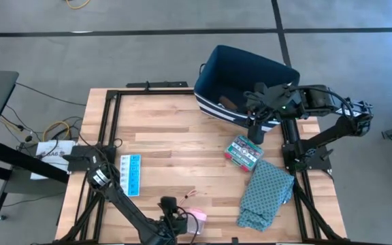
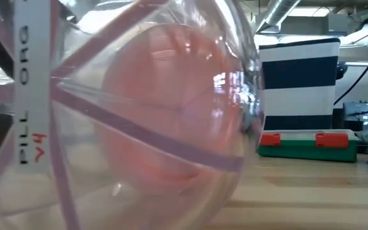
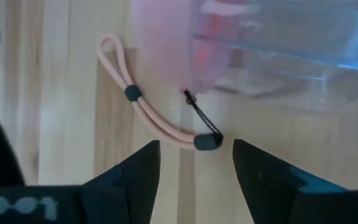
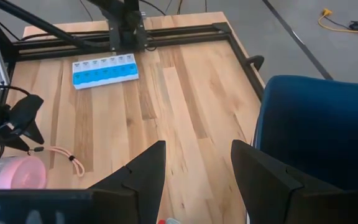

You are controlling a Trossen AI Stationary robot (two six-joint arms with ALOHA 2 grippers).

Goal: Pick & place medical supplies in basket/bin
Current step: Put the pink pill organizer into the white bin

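Teal cloth [image 1: 267, 193] crumpled at table's [image 1: 175, 129] near right corner, just beside the black frame rail [image 1: 107, 122]; yellow cable [image 1: 77, 4] on grey floor beyond; papers [image 1: 46, 150] lie off the left edge.

Down at table level, the pink item [image 2: 152, 108] sits so close it fills most of the frame, blurred, its top and left cut off. Behind it only a striped slice of the bin [image 2: 299, 83] shows. From above, the bin's [image 1: 243, 71] contents are mostly hidden: one brown shape [image 1: 229, 102] at lower left, too small to name. The right gripper [image 1: 256, 133] covers the patterned box's [image 1: 243, 151] upper edge.
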